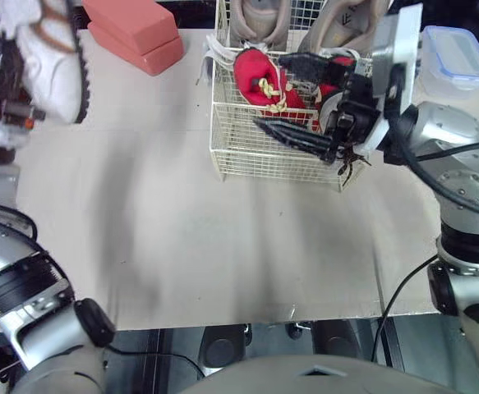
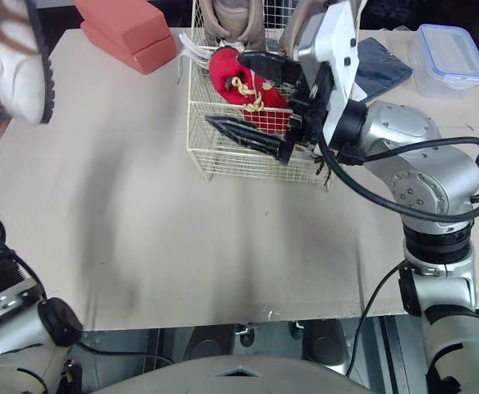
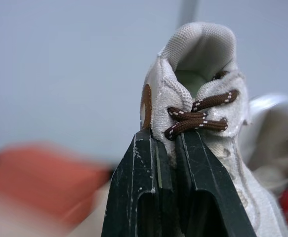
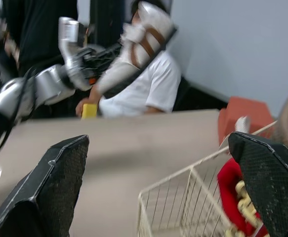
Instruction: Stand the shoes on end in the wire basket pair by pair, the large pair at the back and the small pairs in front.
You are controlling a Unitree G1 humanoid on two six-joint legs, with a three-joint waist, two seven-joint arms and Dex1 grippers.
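- Table [image 1: 223,246]: no shoe lies loose on its bare top, so I judge the job well along. As far as you can see, the one shoe in hand is what is left to place.
- The wire basket [image 1: 255,152] sits at 1 o'clock, close to the far edge, with little table behind it.
- The large pair [image 1: 260,20] stands on end against the basket's back wall. That step looks done.
- The pink blocks [image 1: 136,29] lie at 11 o'clock, near the basket's left side. Keep your path clear of them.
- The white sneaker [image 1: 54,57], brown-laced, hangs in the air at 10 o'clock over the left edge, well apart from the basket. Your left gripper [image 3: 166,136] is pinched narrow on its tongue and laces. Something pale shows in the basket behind the other arm, but I cannot tell if it is this shoe's mate.
- The plastic box [image 1: 457,57] with its lid on sits at 2 o'clock, just beyond the basket's right side.
- The red pair [image 1: 260,78] sits in the front of the basket, leaning rather than plainly upright. It may want straightening.
- Your right gripper [image 1: 269,90] is spread wide and holds nothing. It hangs at the basket's front, reaching in from its 4 o'clock corner. I judge it blocks the sneaker's way in, while the table from 9 o'clock across is open.
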